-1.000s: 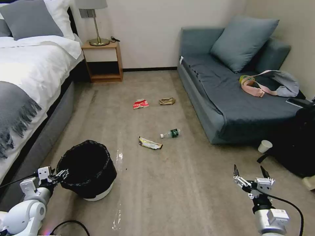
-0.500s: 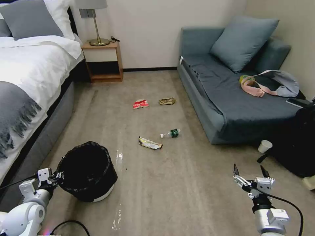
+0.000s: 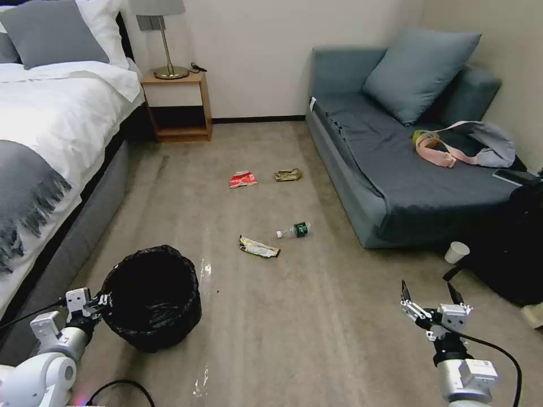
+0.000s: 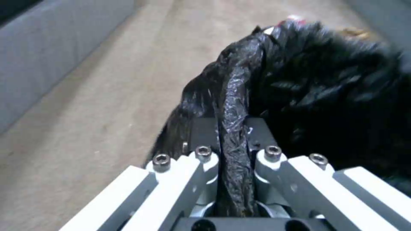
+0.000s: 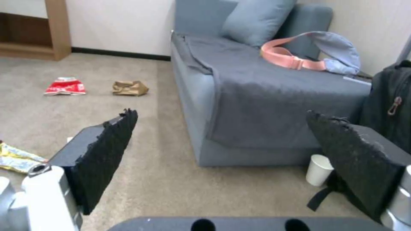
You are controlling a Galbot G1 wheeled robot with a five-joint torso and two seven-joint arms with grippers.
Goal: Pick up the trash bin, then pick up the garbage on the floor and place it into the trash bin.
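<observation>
Our left pincer (image 4: 231, 154) is clamped on the rim of the small round trash bin lined with crinkly black plastic (image 3: 151, 297), near the bed. We judge it light, the liner slippery. Right pincer (image 3: 430, 299) hangs wide, empty.

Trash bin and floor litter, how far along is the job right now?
Done: the left gripper is shut on the trash bin at its bag-lined rim.

In hand: the bin is tipped toward that gripper, its lift seemingly under way.

Left: the bottle, foil wrapper, red packet and brown paper all lie on the carpet. The right gripper hangs open and empty above the floor.
</observation>
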